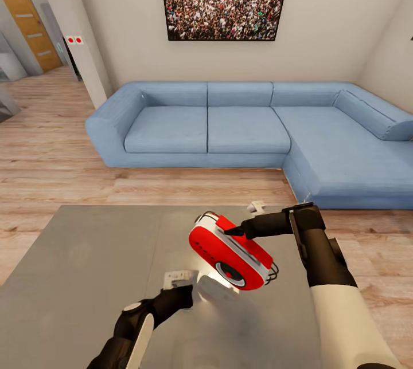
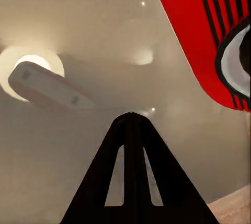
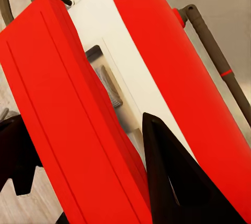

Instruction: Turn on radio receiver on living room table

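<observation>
Right fingers: the right gripper (image 1: 234, 232) is clamped on the radio (image 1: 232, 250), one black finger (image 3: 178, 182) on each side of its red handle bar.
Left fingers: the left gripper (image 1: 182, 295) hovers just beside the radio's lower end, fingertips pressed together on nothing.
Radio: lifted clear, tilted, dial (image 1: 230, 271) facing up, above the table's (image 1: 86, 266) right half, nearer its far edge.
Risk: I'd judge a hard poke at the dial could twist the radio out of that narrow grip.
Beyond: the sofa (image 1: 229, 128).
</observation>
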You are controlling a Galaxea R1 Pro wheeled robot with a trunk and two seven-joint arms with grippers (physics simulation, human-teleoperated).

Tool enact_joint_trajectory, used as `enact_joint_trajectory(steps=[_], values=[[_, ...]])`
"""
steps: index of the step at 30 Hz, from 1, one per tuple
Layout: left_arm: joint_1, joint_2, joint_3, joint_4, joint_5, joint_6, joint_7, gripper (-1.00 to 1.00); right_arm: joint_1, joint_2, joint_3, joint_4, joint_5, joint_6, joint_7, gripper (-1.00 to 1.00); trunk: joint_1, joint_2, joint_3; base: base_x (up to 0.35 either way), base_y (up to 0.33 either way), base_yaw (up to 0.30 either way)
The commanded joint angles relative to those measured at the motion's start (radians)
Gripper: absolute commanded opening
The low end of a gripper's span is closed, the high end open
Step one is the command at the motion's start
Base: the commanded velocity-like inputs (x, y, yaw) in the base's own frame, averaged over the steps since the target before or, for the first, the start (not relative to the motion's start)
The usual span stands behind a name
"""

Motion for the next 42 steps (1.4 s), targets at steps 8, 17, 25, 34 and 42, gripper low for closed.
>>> enact_joint_trajectory(steps=[8,17,25,34,42], values=[[-0.013,0.0,-0.06,0.0,0.025,-0.002,0.0,-1.0,0.0,0.002,0.003,-0.001,-0.005,0.004,0.002,-1.0,0.0,0.0,0.0,0.0,0.0,0.0],[-0.046,0.0,-0.087,0.043,0.082,-0.013,0.0,-1.0,-0.001,0.003,0.003,-0.001,-0.006,0.004,0.002,-1.0,0.0,0.0,0.0,0.0,0.0,0.0],[-0.058,0.0,-0.175,0.046,0.185,-0.015,0.0,-1.0,0.0,0.003,0.003,-0.001,-0.006,0.004,0.002,-1.0,0.0,0.0,0.0,0.0,0.0,0.0],[-0.058,0.0,-0.195,0.049,0.198,-0.015,0.0,-1.0,0.0,0.003,0.005,-0.001,-0.006,0.004,0.002,-1.0,0.0,0.0,0.0,0.0,0.0,0.0],[-0.104,0.0,-0.196,0.05,0.236,-0.017,0.002,-1.0,0.0,0.005,0.006,-0.001,-0.006,0.004,0.002,-1.0,0.0,0.0,0.0,0.0,0.0,0.0]])
